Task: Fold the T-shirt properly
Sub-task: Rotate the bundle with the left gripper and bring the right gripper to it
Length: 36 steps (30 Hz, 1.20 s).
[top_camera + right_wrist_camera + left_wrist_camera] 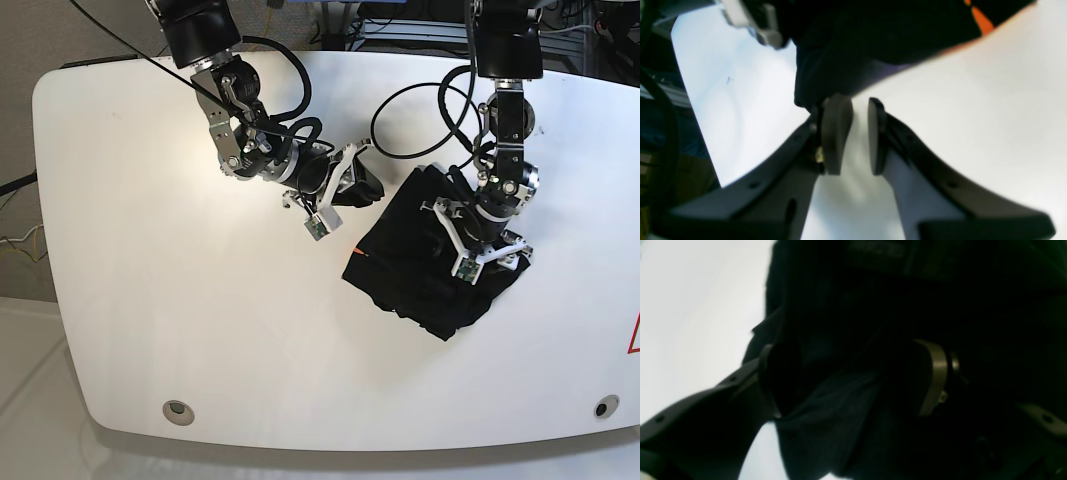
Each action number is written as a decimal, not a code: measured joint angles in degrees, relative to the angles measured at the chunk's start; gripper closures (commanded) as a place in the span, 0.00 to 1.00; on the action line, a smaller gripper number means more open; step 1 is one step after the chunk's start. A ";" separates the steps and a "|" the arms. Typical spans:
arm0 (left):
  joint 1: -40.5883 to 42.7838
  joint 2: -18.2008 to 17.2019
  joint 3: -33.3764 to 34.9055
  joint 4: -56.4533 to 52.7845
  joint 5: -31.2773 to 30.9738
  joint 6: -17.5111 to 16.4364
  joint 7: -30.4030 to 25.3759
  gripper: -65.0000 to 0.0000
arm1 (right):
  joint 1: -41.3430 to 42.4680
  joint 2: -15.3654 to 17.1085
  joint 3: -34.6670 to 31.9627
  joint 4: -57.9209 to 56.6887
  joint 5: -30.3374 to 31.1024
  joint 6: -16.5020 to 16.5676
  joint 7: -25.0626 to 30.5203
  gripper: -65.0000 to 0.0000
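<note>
In the upper middle of the base view, the right claw is hovering with its dark curved fingers slightly parted and gripping nothing, just beside the cloth's edge. Right of centre on the smooth white desk, the soft matte black T-shirt is lying bunched into a rough square. The left claw is hovering above it with jaws spread wide.

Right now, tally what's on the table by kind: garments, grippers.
Garments: 1, the black T-shirt, bunched up on the white table.
Grippers: 2, the left gripper wide over the shirt, and the right gripper beside its edge, empty.
Total: 3
</note>
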<state>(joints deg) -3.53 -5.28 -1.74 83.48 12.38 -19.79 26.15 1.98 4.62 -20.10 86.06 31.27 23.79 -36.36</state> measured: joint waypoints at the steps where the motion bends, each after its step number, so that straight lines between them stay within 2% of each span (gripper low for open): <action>1: 0.02 -0.20 0.52 0.22 -0.02 0.00 0.00 0.32 | -0.02 0.00 0.00 0.39 0.00 -0.02 -0.33 0.81; 9: 1.81 -0.33 1.01 7.72 -0.07 -0.22 2.23 0.32 | 2.86 0.09 0.00 2.58 -0.02 0.02 -0.28 0.81; 15: 3.54 -0.28 1.01 15.98 0.00 -0.17 8.44 0.32 | 8.22 0.11 0.00 2.32 0.02 0.02 -0.96 0.82; 22: 4.63 -0.15 0.92 22.01 -0.33 -0.17 14.75 0.32 | 15.85 -0.20 -0.02 -3.65 0.02 0.17 -2.71 0.95; 24: 5.29 -0.09 0.85 21.97 -0.24 -0.15 16.50 0.32 | 18.34 -0.33 -0.09 -6.58 0.04 0.20 -2.71 0.96; 27: 7.06 1.05 -0.17 21.88 -0.28 0.17 16.48 0.32 | 21.27 -0.33 -0.22 -10.58 -0.02 0.24 -2.60 0.96; 31: 9.44 3.87 -1.84 21.75 -0.17 2.29 16.72 0.32 | 23.98 -1.40 -0.13 -14.78 -0.17 0.20 -2.36 0.96; 36: 10.78 6.80 -1.66 21.68 -0.37 2.16 16.63 0.32 | 25.90 -4.02 -0.20 -18.14 -4.70 0.24 -2.43 0.96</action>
<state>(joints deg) 7.25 1.52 -3.40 105.16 12.01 -17.63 42.78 27.88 0.60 -20.29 67.92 26.57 24.03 -38.79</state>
